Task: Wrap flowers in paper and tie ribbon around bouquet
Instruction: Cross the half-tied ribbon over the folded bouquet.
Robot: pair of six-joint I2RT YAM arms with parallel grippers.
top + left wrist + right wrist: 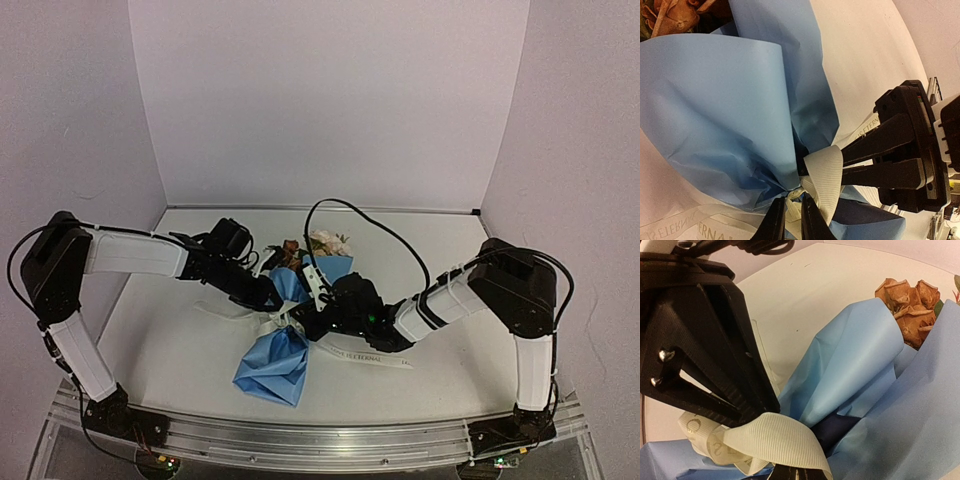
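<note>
The bouquet lies on the table with its flowers (325, 243) pointing toward the back wall. The light-blue paper (272, 368) fans out at the near end and is pinched in at the waist. The cream ribbon (827, 175) is knotted around that waist, and one printed tail (370, 358) trails to the right. My left gripper (792, 202) is shut on a strand of ribbon right at the knot. My right gripper (799, 472) is shut on a ribbon loop (775, 437) from the opposite side. Both grippers (278, 302) (303, 322) nearly touch over the waist. Rust blooms (907, 302) show above the paper (860, 365).
The white table (450, 270) is enclosed by pale walls at the back and on both sides. An aluminium rail (320, 440) with the arm bases runs along the near edge. A black cable (380, 225) arches over the right arm, above the flowers.
</note>
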